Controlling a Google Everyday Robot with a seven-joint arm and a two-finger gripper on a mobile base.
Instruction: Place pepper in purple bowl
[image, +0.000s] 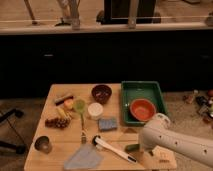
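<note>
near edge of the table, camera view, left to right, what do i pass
metal cup → blue-grey cloth → white-handled brush → pepper → gripper, down at the table's near right beside the pepper
</note>
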